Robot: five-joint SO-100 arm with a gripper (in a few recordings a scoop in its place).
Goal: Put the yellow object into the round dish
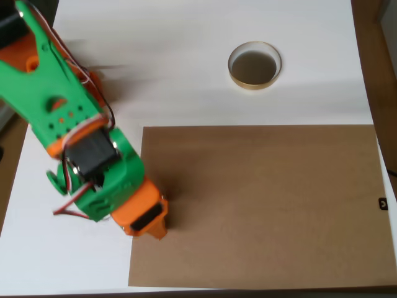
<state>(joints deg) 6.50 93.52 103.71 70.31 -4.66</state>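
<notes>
Bench [186,62]: white top, seen from overhead. Brown cardboard sheet [267,205]: lies flat over the lower right part of the bench, reaching the picture's right edge. Round dish [254,65]: gold rim, dark grey inside, rests on bare white surface above the sheet, apart from it.

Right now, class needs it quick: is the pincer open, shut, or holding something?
Pincer: cannot be told; the overhead view sees it from above, over the brown board's left edge, fingertips hidden.
</notes>
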